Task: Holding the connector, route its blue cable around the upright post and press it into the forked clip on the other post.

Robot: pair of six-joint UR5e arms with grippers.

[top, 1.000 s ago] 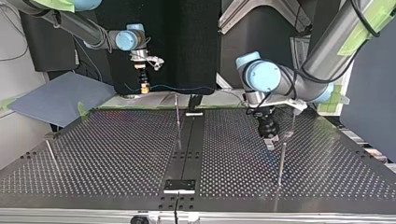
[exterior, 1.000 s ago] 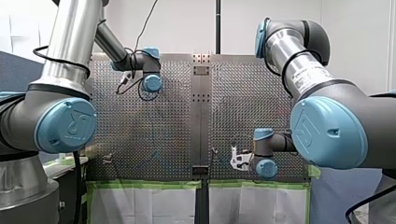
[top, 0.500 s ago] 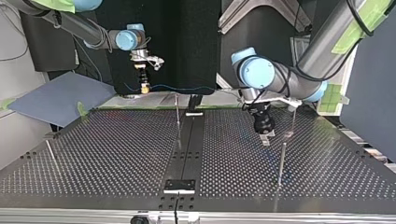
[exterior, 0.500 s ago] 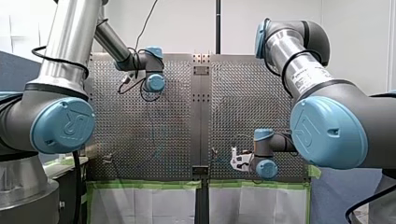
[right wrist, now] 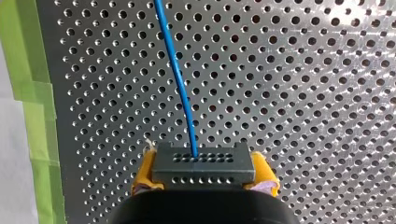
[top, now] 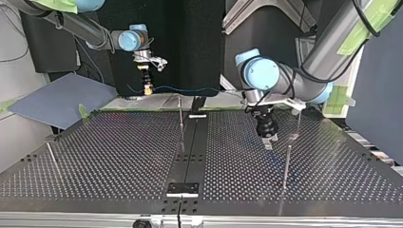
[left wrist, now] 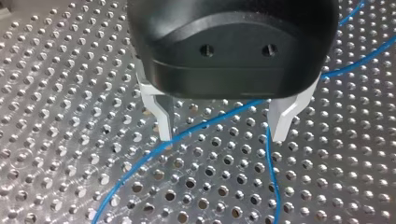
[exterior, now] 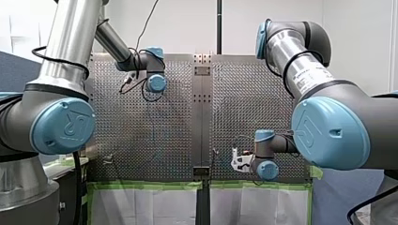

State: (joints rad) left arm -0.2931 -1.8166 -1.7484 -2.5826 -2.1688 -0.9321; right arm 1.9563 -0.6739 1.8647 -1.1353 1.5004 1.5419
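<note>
My right gripper has its yellow pads shut on a dark grey connector. The blue cable leaves the connector and runs away over the perforated plate. In the top view that gripper hangs past the table's far edge, and the cable stretches to the right behind a thin upright post. My left gripper is open just above the plate, its pale fingers straddling a stretch of cable without touching it. It stands at the top view's right, near two more posts.
Another slim post rises to the right of my left gripper and a slanted one stands at the top view's left. A black rail runs down the table's middle. Green tape lines the plate's edge.
My left arm has shifted a little towards the table's middle and farther from the top view's camera, jaws still open. My right arm has barely moved.
</note>
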